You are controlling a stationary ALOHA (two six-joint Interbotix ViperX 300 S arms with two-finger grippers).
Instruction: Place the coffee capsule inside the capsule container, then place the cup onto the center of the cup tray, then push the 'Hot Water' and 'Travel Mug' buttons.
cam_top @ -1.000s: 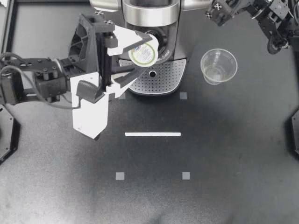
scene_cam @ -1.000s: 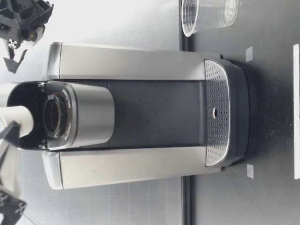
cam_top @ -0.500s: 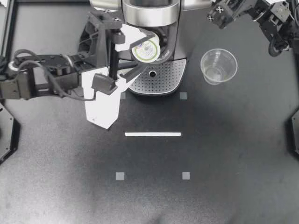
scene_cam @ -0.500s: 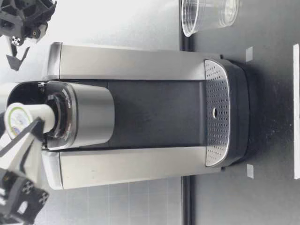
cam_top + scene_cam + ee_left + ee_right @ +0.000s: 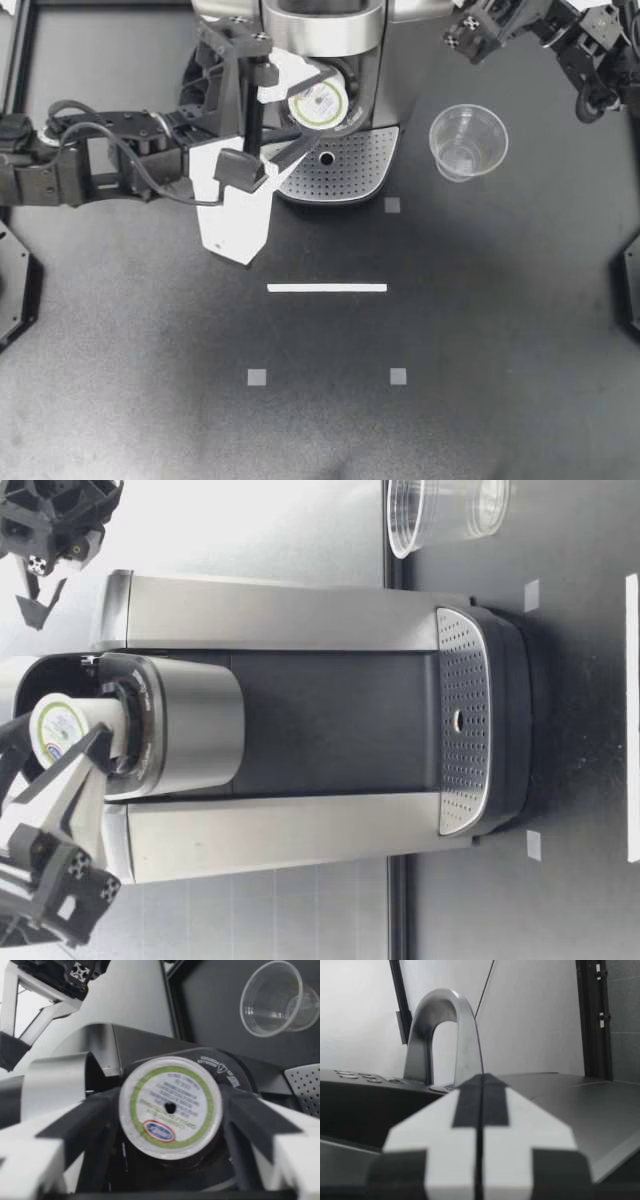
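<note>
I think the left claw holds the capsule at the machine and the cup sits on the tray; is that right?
Not quite: the top view shows the cup on the table beside the machine; the left claw has let go of the capsule.

Matte black table (image 5: 480,330) across the whole top view, lightly scuffed, with a soft pale sheen toward the near edge and the near left corner. At mid-table, a thin white tape strip (image 5: 327,288), laid left to right; around it, small grey square markers (image 5: 257,377), well apart. Along the far left edge, a black frame rail (image 5: 25,60). Beyond the table, in the low view, a plain pale wall (image 5: 250,520), bright and evenly lit, with faint grid lines on part of it. In the right wrist view, a pale backdrop again, crossed by dark upright posts (image 5: 592,1015).
</note>
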